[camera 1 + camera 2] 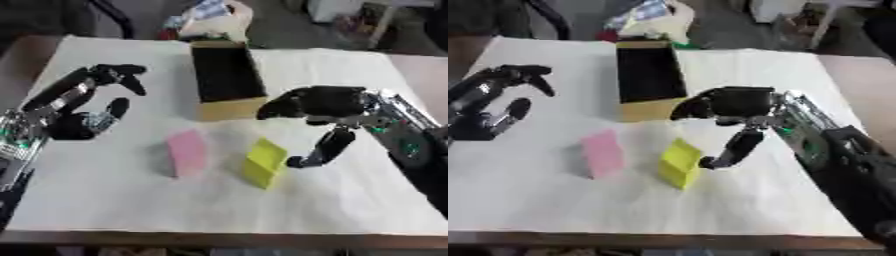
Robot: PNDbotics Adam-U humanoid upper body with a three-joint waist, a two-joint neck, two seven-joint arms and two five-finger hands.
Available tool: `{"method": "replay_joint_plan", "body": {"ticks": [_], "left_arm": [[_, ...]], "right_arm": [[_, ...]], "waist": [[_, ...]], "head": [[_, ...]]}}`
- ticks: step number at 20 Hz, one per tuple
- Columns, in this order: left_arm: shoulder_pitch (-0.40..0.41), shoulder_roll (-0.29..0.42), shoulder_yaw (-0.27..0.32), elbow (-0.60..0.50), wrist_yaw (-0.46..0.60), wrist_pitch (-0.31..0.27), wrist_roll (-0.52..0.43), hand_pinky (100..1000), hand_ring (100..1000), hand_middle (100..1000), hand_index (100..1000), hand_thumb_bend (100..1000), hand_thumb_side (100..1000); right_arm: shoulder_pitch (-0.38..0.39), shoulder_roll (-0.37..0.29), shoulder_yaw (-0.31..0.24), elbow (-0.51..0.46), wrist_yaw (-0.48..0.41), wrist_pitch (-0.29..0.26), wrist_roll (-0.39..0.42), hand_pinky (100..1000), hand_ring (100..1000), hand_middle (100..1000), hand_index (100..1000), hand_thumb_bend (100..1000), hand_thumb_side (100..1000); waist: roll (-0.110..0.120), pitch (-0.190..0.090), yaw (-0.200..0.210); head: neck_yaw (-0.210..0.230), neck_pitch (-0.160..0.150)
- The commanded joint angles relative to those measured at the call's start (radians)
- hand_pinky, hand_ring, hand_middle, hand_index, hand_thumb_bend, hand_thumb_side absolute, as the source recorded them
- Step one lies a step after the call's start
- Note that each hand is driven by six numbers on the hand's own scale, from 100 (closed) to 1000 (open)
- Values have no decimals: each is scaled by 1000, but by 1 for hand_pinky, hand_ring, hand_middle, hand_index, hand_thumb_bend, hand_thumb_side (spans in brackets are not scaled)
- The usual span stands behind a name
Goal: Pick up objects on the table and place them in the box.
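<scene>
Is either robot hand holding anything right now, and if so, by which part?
Nothing is held. The right hand hangs open just right of the yellow block; the left hand is open and apart from the pink block.

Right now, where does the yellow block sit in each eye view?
Left eye view: yellow block right of centre, beside the right hand.
Right eye view: at centre, below middle.
Shared landmark: the pink block just to its left.

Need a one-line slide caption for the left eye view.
Right hand open beside the yellow block, pink block and box nearby, left hand idle.
</scene>
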Motion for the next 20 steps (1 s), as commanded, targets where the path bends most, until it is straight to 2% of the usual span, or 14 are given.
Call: {"method": "replay_joint_plan", "body": {"ticks": [1, 20], "left_arm": [[-16, 14, 4, -12, 1, -1, -3, 744, 697, 631, 943, 100, 773], [-21, 9, 2, -12, 3, -1, -8, 744, 698, 634, 944, 100, 777]], "right_arm": [[-18, -21, -10, -21, 5, -160, 156, 871, 874, 910, 1000, 383, 477], [10, 18, -15, 5, 93, -182, 112, 870, 873, 911, 1000, 337, 490]], "waist": [[5, -14, -1], [10, -7, 6]], "head": [[-1, 5], [-12, 5]]}}
